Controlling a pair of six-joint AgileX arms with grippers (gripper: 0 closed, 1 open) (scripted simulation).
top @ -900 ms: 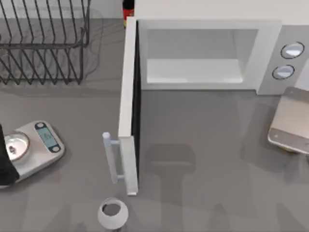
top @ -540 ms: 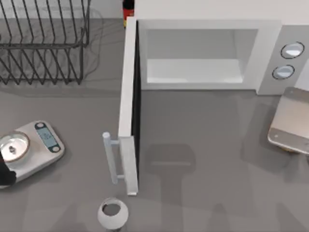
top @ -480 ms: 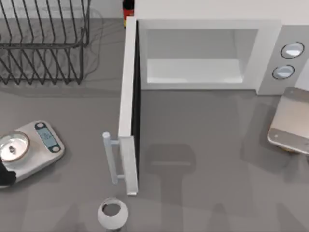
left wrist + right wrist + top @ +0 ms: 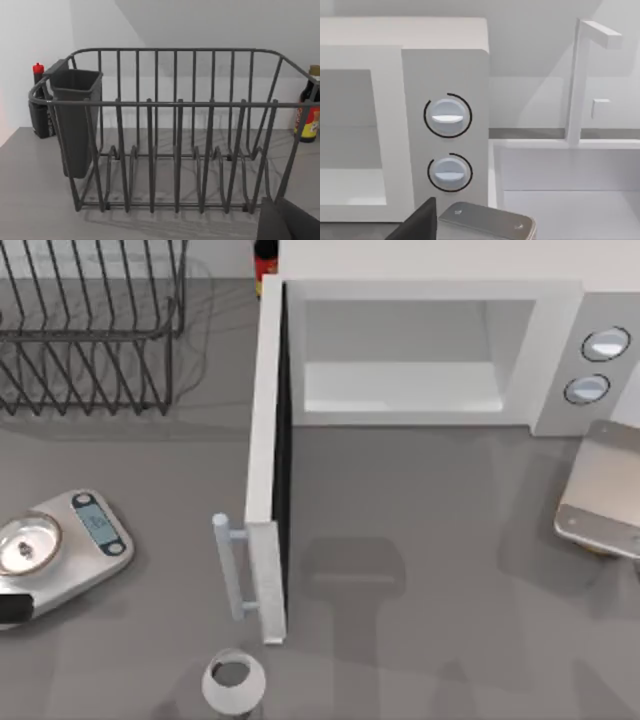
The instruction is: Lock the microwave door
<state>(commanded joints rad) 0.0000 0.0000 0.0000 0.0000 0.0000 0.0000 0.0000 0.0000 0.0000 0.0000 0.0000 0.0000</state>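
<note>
1. The large flat white microwave door [image 4: 266, 460] with its pale vertical bar handle [image 4: 229, 568] stands wide open, swung out from the white microwave body [image 4: 560, 350].
2. Approach step, I judge: the left gripper [image 4: 10, 608], at the table's left edge beside the silver kitchen scale [image 4: 65, 545], must reach the door's outer face and push. Whether its fingers are parted, I cannot tell.

microwave door [image 4: 265, 460] | look: flat white panel seen edge-on from above, dark inner edge, pale vertical bar handle [image 4: 232, 567] near its free end | state: swung fully open, square to the oven front | hinge: cavity's left side | place: over tabletop [image 4: 420, 520]
</note>
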